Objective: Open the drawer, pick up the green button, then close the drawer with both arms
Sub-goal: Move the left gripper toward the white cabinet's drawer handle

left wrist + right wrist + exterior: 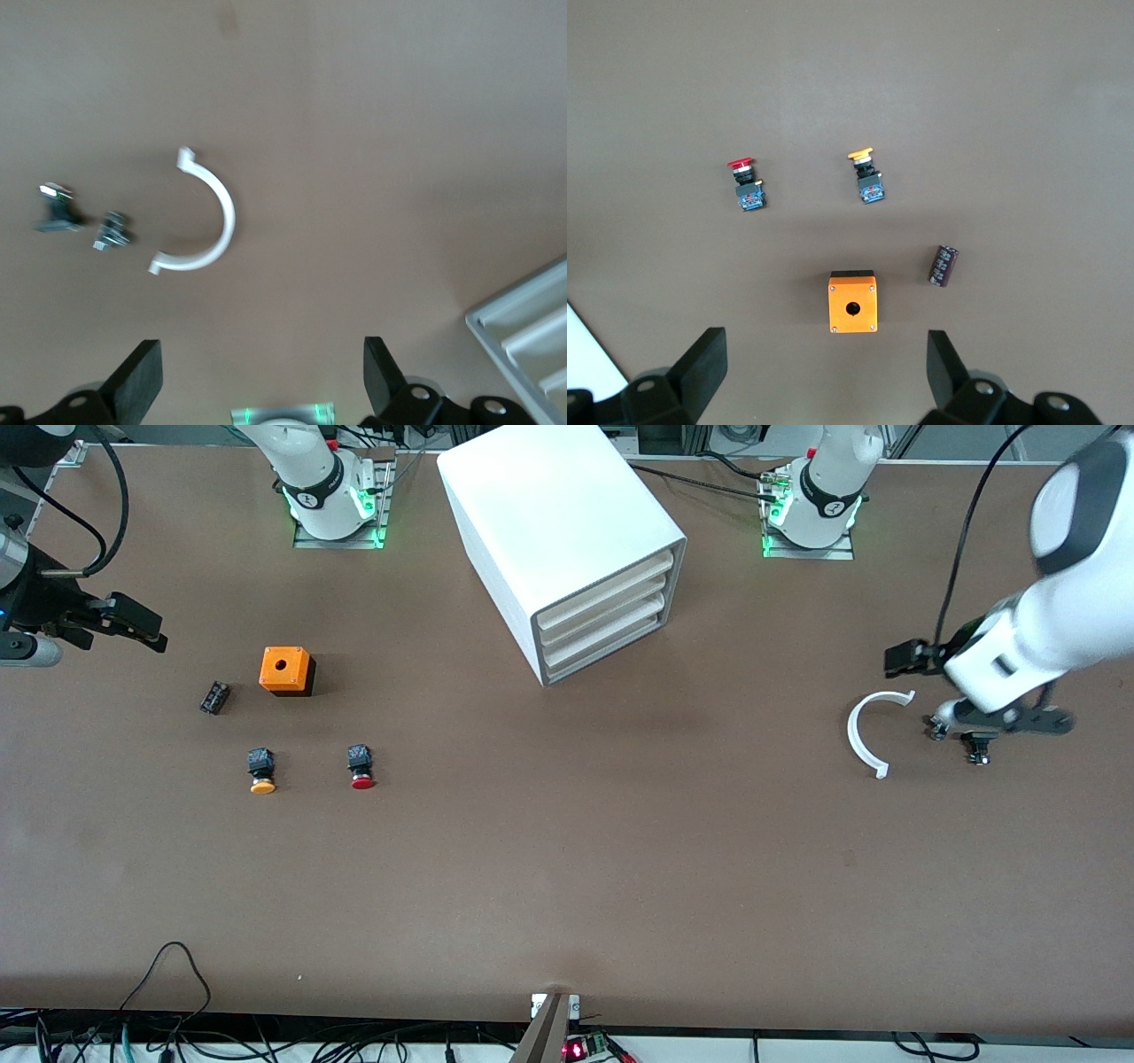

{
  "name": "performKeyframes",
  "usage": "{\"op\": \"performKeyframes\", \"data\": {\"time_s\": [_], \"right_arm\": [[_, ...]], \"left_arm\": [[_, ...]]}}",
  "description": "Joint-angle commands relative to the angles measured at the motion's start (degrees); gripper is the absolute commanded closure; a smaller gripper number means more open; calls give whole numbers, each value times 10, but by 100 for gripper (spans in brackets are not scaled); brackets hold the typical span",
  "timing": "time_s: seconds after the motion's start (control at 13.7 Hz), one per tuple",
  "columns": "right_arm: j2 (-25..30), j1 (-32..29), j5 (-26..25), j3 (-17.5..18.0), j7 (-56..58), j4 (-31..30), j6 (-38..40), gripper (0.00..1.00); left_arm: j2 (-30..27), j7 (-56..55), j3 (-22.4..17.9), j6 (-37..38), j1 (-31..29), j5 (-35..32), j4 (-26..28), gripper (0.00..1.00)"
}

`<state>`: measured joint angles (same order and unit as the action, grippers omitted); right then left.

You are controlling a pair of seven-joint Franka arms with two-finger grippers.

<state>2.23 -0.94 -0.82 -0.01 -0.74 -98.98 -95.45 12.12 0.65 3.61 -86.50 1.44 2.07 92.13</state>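
The left gripper (pixel 257 376) has its fingers spread wide and empty, hanging over bare table toward the left arm's end, just above a white curved bracket (pixel 870 731) and two small metal bolts (pixel 80 221) lying beside it. In the left wrist view a corner of the cabinet (pixel 567 540) shows past one fingertip, well apart from the fingers. The right gripper (pixel 824 372) is likewise open and empty, held over the right arm's end of the table above an orange box with a round hole (pixel 852 302), a small dark capacitor-like cylinder (pixel 943 266), the orange-capped button (pixel 261 770) and the red-capped button (pixel 361 767).

The drawer (pixel 602 639), lowest of three cream fronts, is shut flush with the others, and neither gripper is near it. It looks like a light, stiff plastic tray that should slide easily; the cabinet itself may be light enough to skid when the drawer is pulled, so one arm bracing the white shell while the other hooks the front's lip seems the safer hold. No handle is visible, so the grip would likely be on the thin edge of the front.

The green-capped button is not visible anywhere; presumably it sits inside the closed drawer. Judging by its red and orange siblings, it should be small, rigid and light, best pinched across the square black body rather than the rounded cap, which could slip.
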Motion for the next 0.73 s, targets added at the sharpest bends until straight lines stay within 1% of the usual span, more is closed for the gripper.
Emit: {"op": "performKeyframes", "data": {"time_s": [0.0, 0.15, 0.29, 0.37, 0.44, 0.58, 0.66], "right_arm": [[7, 1, 4, 3, 0, -2, 0, 0], [3, 1, 8, 1, 6, -2, -4, 0], [-22, -3, 8, -2, 10, 29, -8, 0], [-37, -6, 8, -5, 13, 46, -2, 0], [-41, -9, 8, -9, 25, 47, 2, 0], [-34, 1, -7, 1, 21, 45, 7, 0], [-35, 2, -13, 3, 25, 47, 7, 0]], "left_arm": [[82, 12, 3, 20, 8, 68, -33, 0], [114, 10, 3, 5, 24, 89, -34, 0], [144, 10, 3, -10, 25, 140, -30, 0], [164, 16, 4, -8, 23, 178, -29, 0], [185, 18, 4, -4, 23, 223, -26, 0], [232, 22, 11, 14, 20, 310, -23, 0], [250, 38, 11, 23, 25, 350, -13, 0]]}}
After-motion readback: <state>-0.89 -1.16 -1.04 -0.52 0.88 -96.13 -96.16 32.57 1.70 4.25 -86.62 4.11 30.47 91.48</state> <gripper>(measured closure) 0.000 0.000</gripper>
